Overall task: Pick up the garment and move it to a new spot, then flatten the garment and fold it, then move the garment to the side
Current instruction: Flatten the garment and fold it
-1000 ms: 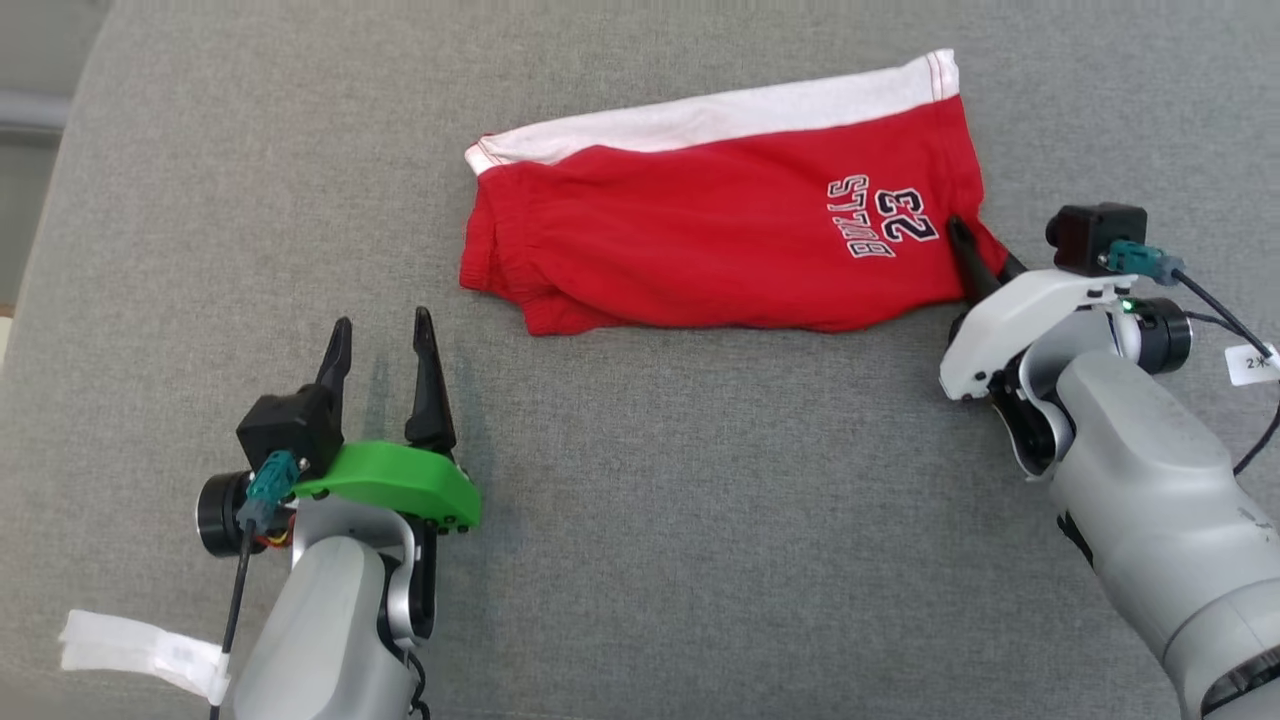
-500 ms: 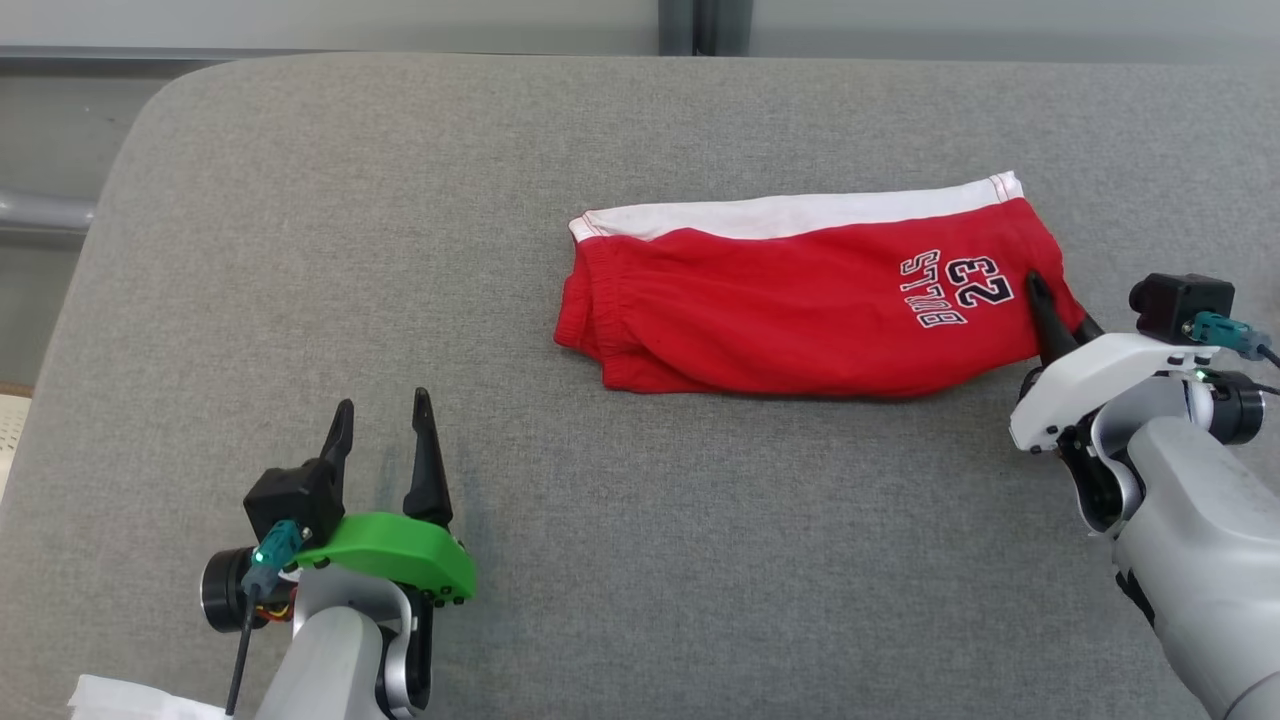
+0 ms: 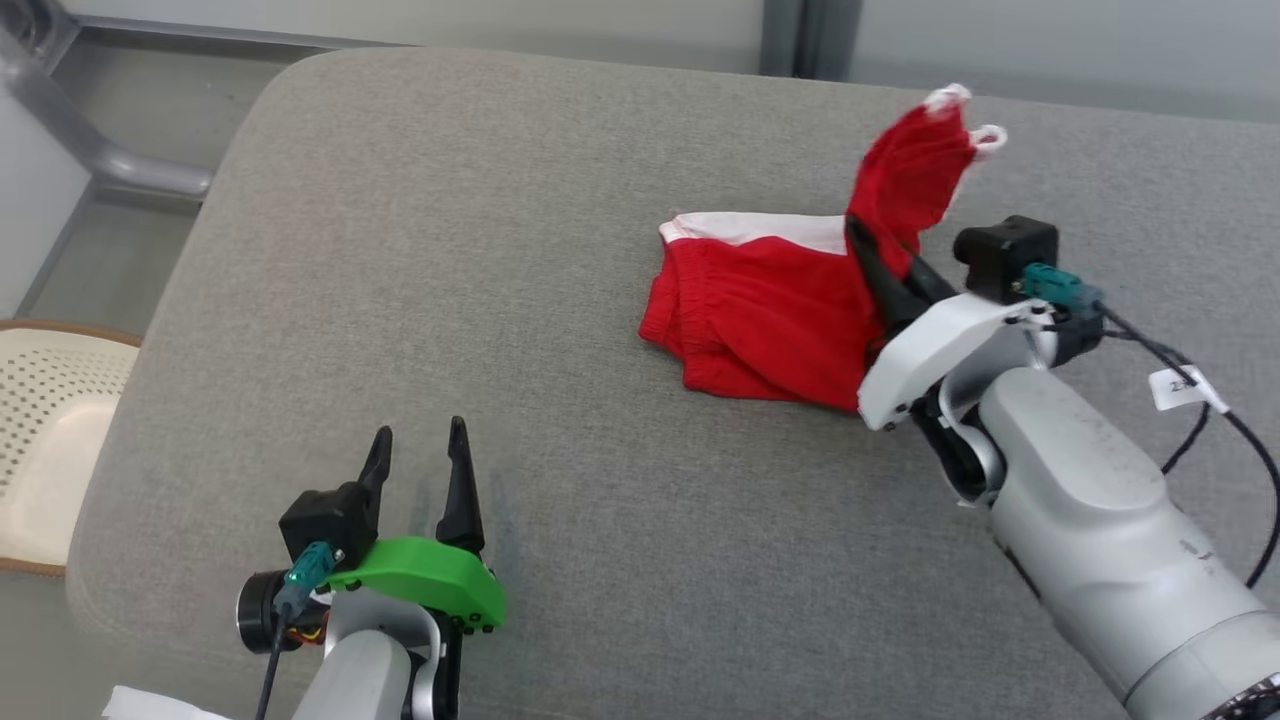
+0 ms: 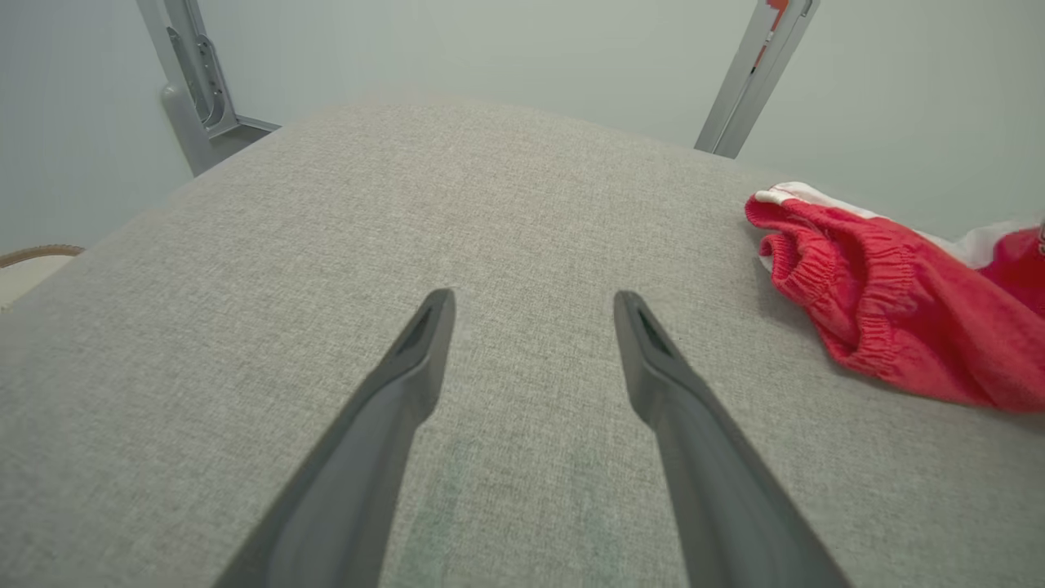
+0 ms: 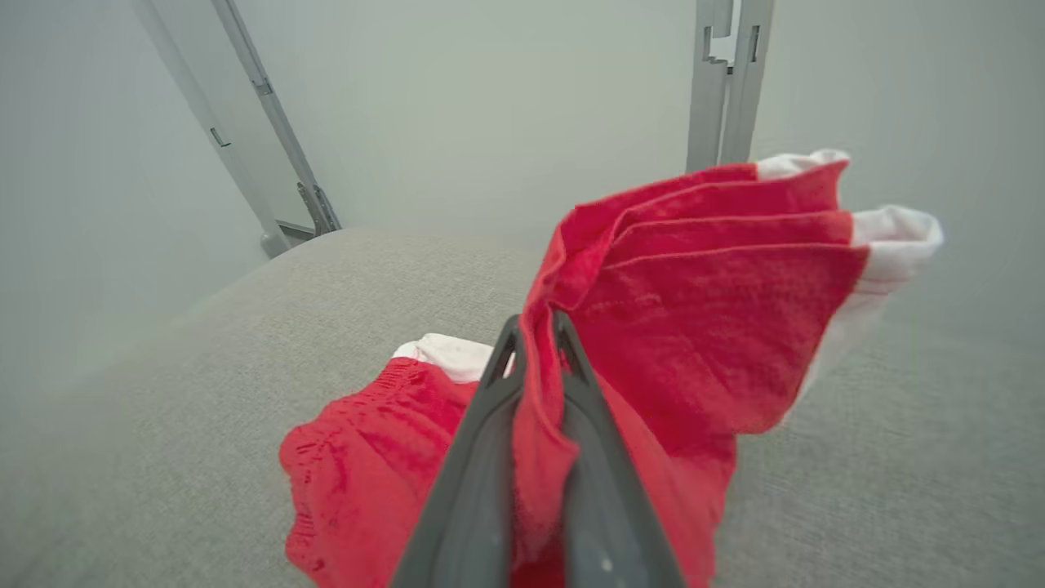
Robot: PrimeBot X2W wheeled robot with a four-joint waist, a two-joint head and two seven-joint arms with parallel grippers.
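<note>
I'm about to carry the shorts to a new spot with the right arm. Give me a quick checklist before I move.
1. Right gripper shut on the garment: ok, red fabric is pinched in it.
2. Garment fully off the grey cushion: not ok. One end is raised and the other end lies on the cushion.
3. Left gripper open and apart from the garment: ok.
4. Bare cushion to set it down on: ok, to the garment's left in the head view.
5. All layers caught in the pinch: cannot tell.
</note>
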